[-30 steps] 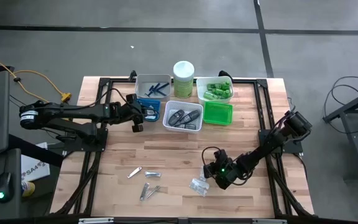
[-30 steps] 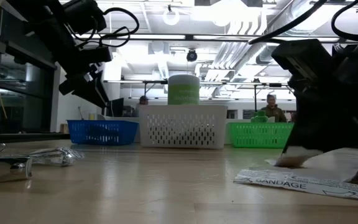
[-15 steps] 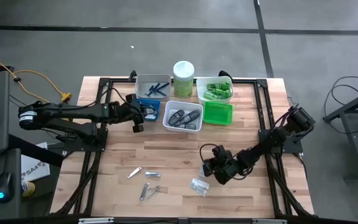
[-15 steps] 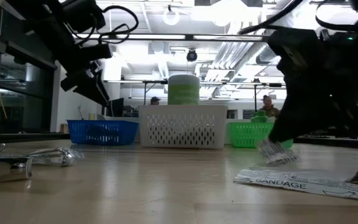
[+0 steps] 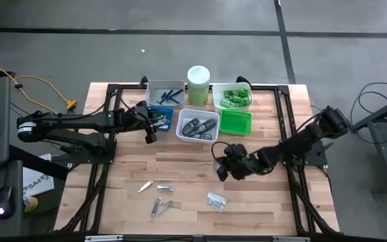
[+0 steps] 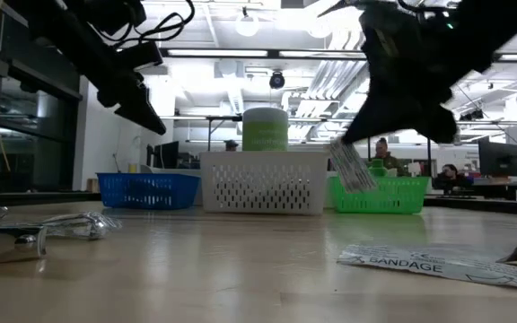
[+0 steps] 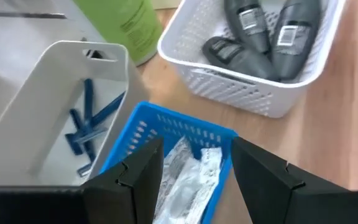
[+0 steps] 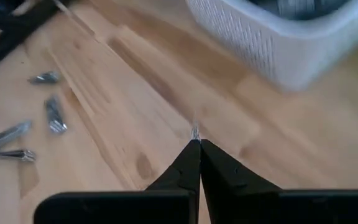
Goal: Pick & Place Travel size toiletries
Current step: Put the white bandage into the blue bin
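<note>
Pale wood surface (image 5: 193,168) under both arms. Raised above its middle, right gripper (image 5: 220,171), fingers pressed together on the edge of a clear packet (image 6: 353,168), packet hanging tilted from the tips, clear of the wood and, in the low view, in front of the green tray (image 6: 380,194). Below and nearer the front edge, a second clear packet (image 5: 215,199) flat on the wood, printed "BANDAGE". Silver clippers (image 5: 157,196) scattered toward the front left.

At the back left, left gripper (image 5: 149,132) above the blue tray (image 5: 162,122), fingers spread and holding nothing, more clear packets (image 7: 188,171) in the tray beneath them. Beside it, white tray (image 5: 198,138) with dark grey cases (image 7: 263,34). Behind, grey tray (image 5: 150,94) with blue razors (image 7: 86,124), pale-green canister (image 5: 198,82), clear tray with green tubes (image 5: 234,95).
</note>
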You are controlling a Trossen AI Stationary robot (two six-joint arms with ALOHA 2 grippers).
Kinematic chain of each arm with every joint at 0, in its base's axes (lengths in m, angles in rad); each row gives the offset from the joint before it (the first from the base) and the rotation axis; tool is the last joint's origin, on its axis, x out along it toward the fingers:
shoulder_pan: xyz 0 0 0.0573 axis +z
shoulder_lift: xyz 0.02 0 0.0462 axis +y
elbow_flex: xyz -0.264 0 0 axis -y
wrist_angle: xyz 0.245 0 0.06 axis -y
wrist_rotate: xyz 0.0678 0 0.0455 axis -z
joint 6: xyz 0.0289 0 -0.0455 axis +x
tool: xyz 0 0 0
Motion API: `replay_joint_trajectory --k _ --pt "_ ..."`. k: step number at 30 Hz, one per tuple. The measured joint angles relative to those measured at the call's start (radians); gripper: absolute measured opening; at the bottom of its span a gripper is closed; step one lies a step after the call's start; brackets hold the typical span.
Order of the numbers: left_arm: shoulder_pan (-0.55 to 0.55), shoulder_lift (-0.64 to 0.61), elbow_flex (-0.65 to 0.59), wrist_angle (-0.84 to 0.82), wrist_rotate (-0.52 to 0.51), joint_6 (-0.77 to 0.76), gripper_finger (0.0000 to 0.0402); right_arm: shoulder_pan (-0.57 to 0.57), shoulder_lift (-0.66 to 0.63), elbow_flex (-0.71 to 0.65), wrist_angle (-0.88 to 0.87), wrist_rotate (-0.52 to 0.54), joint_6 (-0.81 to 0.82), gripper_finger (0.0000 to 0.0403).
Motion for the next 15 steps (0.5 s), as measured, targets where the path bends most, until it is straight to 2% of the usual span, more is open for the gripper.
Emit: replay_joint_trajectory --k 10,15 --pt "0.000 0.004 0.000 0.174 0.238 -0.103 0.0188 -0.091 -0.035 0.001 0.232 -0.008 -0.467 0.0003" --pt "-0.002 0.032 0.000 0.272 0.380 -0.183 0.0232 -0.120 -0.035 0.001 0.347 0.003 -0.650 0.0003"
